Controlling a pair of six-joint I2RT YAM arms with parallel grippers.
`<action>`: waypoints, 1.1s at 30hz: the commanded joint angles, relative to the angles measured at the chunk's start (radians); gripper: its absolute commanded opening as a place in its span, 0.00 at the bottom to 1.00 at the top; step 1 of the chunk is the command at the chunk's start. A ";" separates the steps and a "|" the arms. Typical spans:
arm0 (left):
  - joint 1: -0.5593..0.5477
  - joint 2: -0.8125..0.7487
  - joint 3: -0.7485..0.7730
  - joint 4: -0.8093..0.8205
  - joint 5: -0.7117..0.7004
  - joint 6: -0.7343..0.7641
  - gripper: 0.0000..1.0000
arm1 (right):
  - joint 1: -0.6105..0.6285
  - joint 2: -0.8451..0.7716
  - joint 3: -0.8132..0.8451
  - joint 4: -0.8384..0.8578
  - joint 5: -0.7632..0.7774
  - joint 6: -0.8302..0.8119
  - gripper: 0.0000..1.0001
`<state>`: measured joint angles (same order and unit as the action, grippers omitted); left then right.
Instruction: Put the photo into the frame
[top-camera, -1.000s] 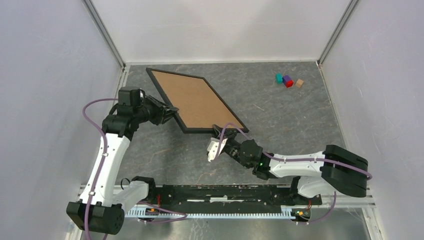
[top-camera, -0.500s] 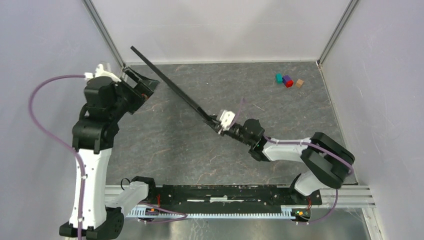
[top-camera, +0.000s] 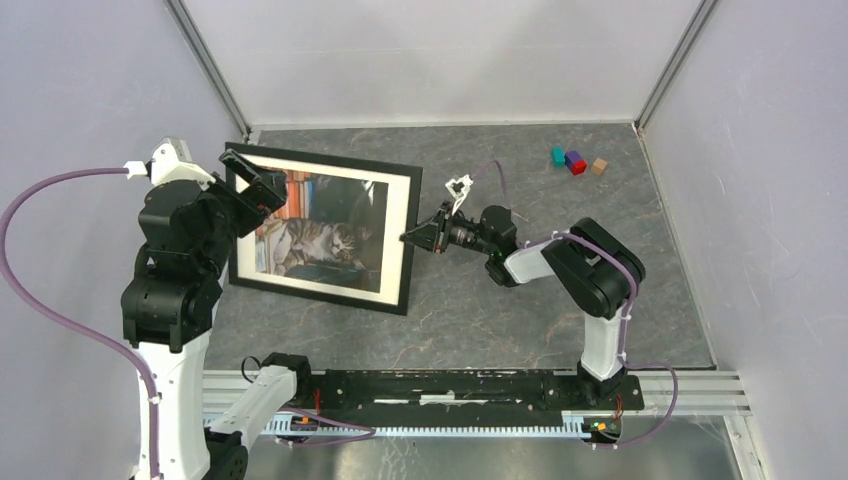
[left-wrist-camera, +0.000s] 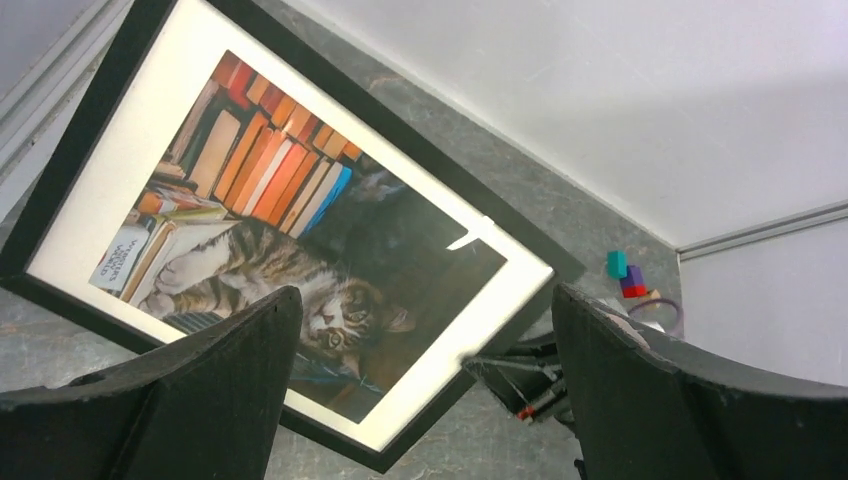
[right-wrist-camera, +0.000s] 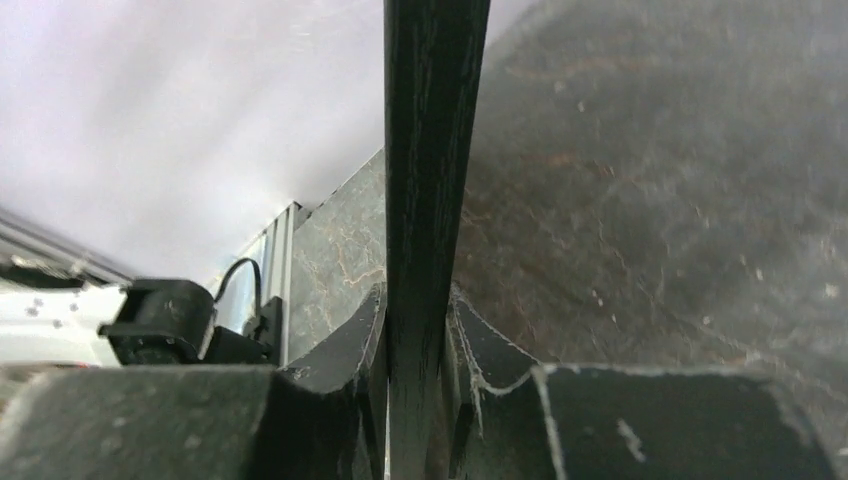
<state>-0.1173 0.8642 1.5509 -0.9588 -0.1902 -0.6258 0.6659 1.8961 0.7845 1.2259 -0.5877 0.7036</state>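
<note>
Inside the frame (top-camera: 320, 296), the photo (top-camera: 315, 235).

Illumination is bright, even and diffuse from overhead; shadows on the bench (top-camera: 520, 300) are faint. In the left wrist view, a small white glare streak lies on the photo (left-wrist-camera: 300, 240). In the right wrist view, the near frame (right-wrist-camera: 432, 150) edge is slightly soft, the background blurred.

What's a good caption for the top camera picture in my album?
Right pincer holds the black frame with the cat photo inside.
</note>
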 joint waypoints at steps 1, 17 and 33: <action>0.003 0.006 -0.032 0.012 -0.001 0.045 1.00 | -0.064 0.105 0.147 -0.050 0.077 0.147 0.00; 0.004 -0.004 -0.133 0.058 0.119 0.023 1.00 | -0.226 0.634 0.994 -0.727 -0.038 0.058 0.17; 0.004 0.015 -0.003 0.268 0.411 0.335 1.00 | -0.044 -0.455 0.618 -1.864 0.786 -0.675 0.98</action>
<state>-0.1173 0.8783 1.4750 -0.8352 0.1017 -0.4095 0.5316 1.6943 1.5269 -0.3656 -0.0120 0.2062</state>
